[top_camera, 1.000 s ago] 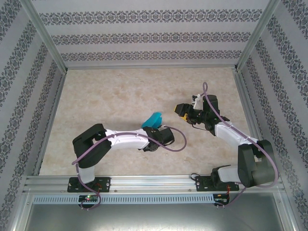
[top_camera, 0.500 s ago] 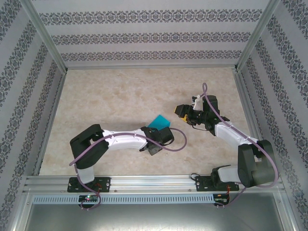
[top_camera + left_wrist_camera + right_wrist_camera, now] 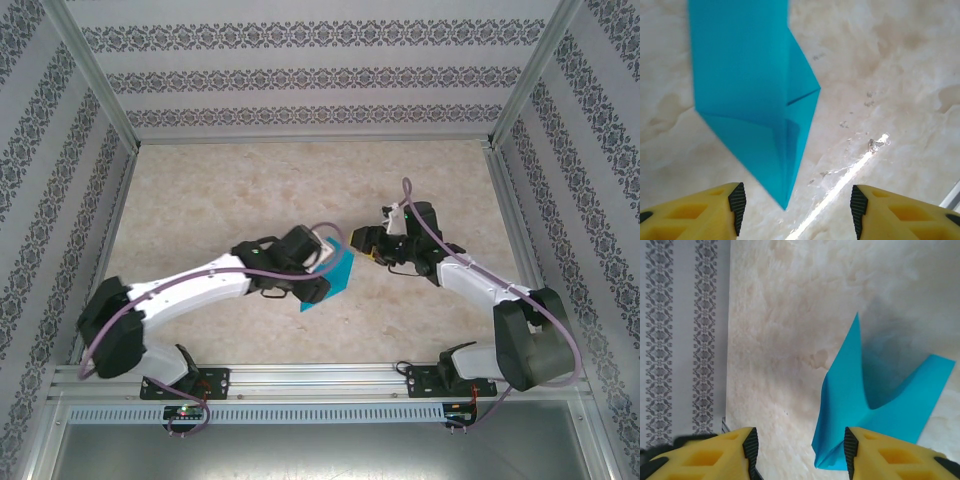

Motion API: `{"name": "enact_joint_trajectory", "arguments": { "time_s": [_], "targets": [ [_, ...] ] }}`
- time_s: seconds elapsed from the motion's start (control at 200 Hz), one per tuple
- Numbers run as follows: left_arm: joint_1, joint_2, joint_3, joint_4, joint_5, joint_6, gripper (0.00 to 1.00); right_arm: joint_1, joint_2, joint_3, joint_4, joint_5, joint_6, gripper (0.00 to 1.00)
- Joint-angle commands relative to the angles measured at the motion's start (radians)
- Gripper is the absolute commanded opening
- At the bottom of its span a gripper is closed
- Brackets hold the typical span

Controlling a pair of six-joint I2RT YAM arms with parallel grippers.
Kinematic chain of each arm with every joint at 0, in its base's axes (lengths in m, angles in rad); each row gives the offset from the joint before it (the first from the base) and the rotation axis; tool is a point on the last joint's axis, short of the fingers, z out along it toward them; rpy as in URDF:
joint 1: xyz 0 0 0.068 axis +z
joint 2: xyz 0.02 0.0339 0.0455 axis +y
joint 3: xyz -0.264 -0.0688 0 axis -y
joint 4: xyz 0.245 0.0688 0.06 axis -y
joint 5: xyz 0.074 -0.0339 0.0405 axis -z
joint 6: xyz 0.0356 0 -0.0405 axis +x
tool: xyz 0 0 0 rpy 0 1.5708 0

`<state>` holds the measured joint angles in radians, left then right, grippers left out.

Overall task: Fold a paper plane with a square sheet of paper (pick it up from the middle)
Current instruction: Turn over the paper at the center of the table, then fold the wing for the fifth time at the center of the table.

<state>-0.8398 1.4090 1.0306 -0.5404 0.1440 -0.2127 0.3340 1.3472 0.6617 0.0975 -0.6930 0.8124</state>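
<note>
As L gripper [image 3: 795, 202] gapes (R gripper [image 3: 797, 446] too), paper plane [image 3: 333, 276] sits near.

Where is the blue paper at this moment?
In the top view, the blue paper lies near the middle of the table, between the left claw and the right claw.

The left arm [image 3: 190, 290] stretches long and low toward the centre, left tool [image 3: 795, 202] spread wide, while the bent right arm [image 3: 480, 285] reaches inward, right tool [image 3: 796, 450] also spread, close by.
</note>
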Motion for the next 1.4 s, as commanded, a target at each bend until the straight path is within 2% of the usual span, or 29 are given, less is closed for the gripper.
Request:
{"name": "enact_joint_trajectory", "arguments": {
  "time_s": [0.0,0.12,0.265,0.529,0.869,1.394],
  "targets": [
    [0.109,-0.098,-0.08,0.052,0.119,-0.122,0.59,0.062,0.028,0.054,0.001,0.06,0.015,0.47],
    [0.219,-0.127,-0.168,0.123,0.218,-0.187,0.57,0.143,0.08,0.113,-0.031,0.115,0.012,0.42],
    [0.299,-0.107,-0.23,0.186,0.278,-0.259,0.52,0.238,0.158,0.203,-0.092,0.18,0.003,0.36],
    [0.365,-0.098,-0.278,0.209,0.277,-0.301,0.47,0.38,0.323,0.344,-0.242,0.262,-0.053,0.25],
    [0.394,-0.098,-0.291,0.219,0.326,-0.294,0.47,0.426,0.351,0.334,-0.415,0.372,-0.114,0.19],
    [0.385,0.003,-0.249,0.263,0.442,-0.309,0.47,0.421,0.308,0.215,-0.402,0.42,-0.108,0.15]
  ]
}}
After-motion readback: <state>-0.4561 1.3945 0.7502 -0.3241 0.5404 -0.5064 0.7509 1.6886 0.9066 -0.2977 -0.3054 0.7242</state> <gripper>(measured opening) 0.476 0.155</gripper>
